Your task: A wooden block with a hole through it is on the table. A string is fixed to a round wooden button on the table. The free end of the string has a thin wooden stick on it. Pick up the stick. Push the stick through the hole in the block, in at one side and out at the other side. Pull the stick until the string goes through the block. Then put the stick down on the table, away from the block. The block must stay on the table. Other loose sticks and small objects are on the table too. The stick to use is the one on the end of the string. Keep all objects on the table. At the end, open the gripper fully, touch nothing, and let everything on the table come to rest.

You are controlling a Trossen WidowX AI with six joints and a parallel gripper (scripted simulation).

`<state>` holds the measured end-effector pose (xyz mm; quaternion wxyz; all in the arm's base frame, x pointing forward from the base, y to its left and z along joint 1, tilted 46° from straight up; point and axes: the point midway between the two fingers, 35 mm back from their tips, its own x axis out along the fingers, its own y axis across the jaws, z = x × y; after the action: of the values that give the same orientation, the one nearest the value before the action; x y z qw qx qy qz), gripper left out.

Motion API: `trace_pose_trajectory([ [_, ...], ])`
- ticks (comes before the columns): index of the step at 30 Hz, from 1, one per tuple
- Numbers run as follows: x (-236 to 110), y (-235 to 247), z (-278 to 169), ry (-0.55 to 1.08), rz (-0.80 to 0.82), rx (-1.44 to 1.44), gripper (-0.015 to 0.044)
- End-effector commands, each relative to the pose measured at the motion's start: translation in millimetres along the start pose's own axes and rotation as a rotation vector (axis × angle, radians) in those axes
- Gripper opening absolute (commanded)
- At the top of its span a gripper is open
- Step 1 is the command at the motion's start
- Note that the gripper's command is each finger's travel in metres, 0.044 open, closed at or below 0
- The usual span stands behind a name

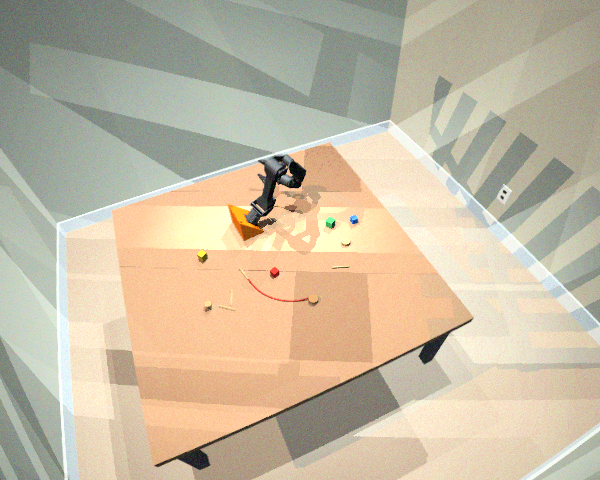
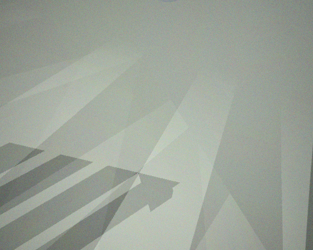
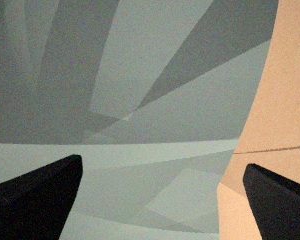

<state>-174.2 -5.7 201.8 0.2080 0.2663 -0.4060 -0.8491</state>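
The thin stick (image 1: 244, 273) lies on the table at the end of a red string (image 1: 272, 296). The string curves to the round wooden button (image 1: 313, 298). An orange wedge-shaped block (image 1: 244, 223) stands beside the arm's base; I see no hole in it from here. A small tan block (image 1: 207, 305) stands left of the string. My gripper (image 1: 296, 173) (image 3: 166, 171) is open and empty. It is held high at the back of the table, far from the stick. The wrist view shows only wall and a strip of table. The exterior view shows only wall.
Loose sticks (image 1: 340, 267) (image 1: 227, 307) (image 1: 231, 295) lie on the table. A red cube (image 1: 274, 271) sits close to the string's stick. A yellow cube (image 1: 201, 255), a green cube (image 1: 330, 222), a blue cube (image 1: 353, 219) and a tan disc (image 1: 346, 241) lie around.
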Motion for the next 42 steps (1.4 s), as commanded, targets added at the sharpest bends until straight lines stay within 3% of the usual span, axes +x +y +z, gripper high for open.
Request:
trace_pose_trajectory([
  [1,0,0,0,0.000,0.000,0.000,0.0426],
  [6,-7,-8,9,-0.041,-0.057,-0.030,0.0440],
  [12,-49,-39,45,-0.200,-0.326,-0.139,0.0440],
  [26,-224,-74,82,-0.457,-1.116,-0.220,0.0440],
  [39,-381,-51,18,-0.528,-1.676,-0.030,0.0440],
  [42,-399,-60,-11,-0.496,-1.693,0.032,0.0440],
])
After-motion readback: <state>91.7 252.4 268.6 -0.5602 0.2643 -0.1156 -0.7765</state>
